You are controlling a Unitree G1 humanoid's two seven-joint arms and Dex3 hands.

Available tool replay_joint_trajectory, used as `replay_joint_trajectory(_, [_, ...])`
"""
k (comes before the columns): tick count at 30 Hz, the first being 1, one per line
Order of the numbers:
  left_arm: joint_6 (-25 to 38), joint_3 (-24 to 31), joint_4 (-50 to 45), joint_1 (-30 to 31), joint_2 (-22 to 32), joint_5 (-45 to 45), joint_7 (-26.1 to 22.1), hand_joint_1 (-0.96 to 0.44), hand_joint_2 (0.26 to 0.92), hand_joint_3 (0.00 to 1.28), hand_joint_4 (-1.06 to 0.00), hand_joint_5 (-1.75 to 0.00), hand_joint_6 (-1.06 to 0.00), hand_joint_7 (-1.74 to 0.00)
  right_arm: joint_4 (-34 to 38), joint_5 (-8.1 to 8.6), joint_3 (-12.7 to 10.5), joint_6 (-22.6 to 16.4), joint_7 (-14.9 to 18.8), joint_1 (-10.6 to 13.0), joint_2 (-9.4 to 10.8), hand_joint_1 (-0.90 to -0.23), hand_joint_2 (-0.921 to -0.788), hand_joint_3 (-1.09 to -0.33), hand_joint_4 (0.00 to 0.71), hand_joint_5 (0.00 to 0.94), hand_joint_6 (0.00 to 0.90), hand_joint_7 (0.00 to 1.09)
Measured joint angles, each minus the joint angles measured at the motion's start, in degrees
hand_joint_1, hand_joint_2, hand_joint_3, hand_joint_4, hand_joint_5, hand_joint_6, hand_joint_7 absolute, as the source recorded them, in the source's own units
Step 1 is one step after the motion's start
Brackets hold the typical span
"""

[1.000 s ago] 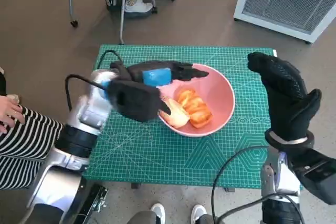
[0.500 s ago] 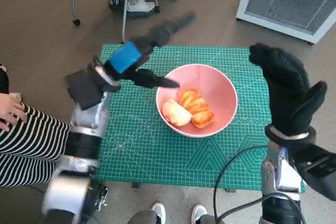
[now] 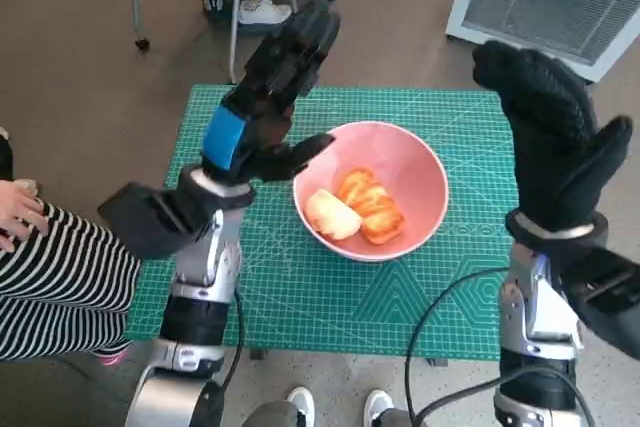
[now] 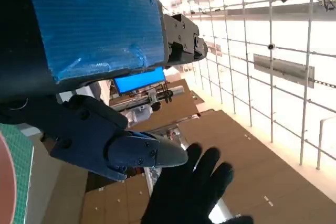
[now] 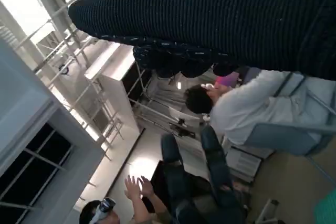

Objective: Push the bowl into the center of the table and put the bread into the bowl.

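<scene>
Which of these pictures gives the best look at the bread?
The head view: the bread lies in plain sight inside the pink bowl. Neither wrist view shows the bread at all; both point up at the room.

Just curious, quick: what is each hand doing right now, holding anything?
Left hand: open, raised, holding nothing.
Right hand: open, raised, holding nothing.

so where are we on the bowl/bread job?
Looks essentially done: the pink bowl sits near the middle of the green mat, bread inside it. The left hand and right hand are raised, holding nothing. Nothing obvious left.
</scene>
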Motion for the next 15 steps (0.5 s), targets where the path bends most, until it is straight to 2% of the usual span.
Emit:
replay_joint_trajectory(6, [0.0, 0.3, -0.4, 1.4, -0.8, -1.5, -0.3, -0.63, 0.921, 0.5, -0.09, -0.02, 0.0, -0.4, 1.9, 0.32, 0.0, 0.6, 0.0, -1.2, 0.0, -0.669, -0.921, -0.683, 0.171, 0.008, 0.088, 0.47])
replay_joint_trajectory(15, [-0.3, 1.2, -0.2, 1.9, -0.8, -3.0, -1.6, -0.61, 0.921, 0.42, -0.08, -0.01, 0.0, -0.42, 3.5, 0.35, 0.3, 2.0, 0.0, -2.2, 0.4, -0.681, -0.921, -0.664, 0.164, 0.002, 0.105, 0.46])
